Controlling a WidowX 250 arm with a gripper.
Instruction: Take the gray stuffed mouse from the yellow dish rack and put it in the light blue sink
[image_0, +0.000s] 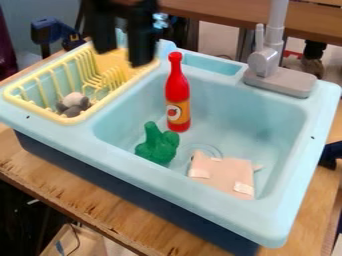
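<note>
The black gripper (122, 56) hangs at the upper left, above the yellow dish rack (72, 120), open with its two fingers apart and nothing between them. A red bottle (177, 92) with an orange label stands upright against the sink's back-left side, to the right of and below the gripper. In front of the bottle, a lumpy green object (157, 145) rests in the light blue sink (230, 107). Toward the front right of the basin lies a flat pale pink piece (222, 174) with whitish patches. The rack holds a grey and white object (73, 103) in its near corner.
A grey faucet (266, 60) rises from the sink's back-right rim. The sink unit sits on a wooden table (87, 196). Dark blue objects are at the left back (48, 31) and the right edge (330, 154).
</note>
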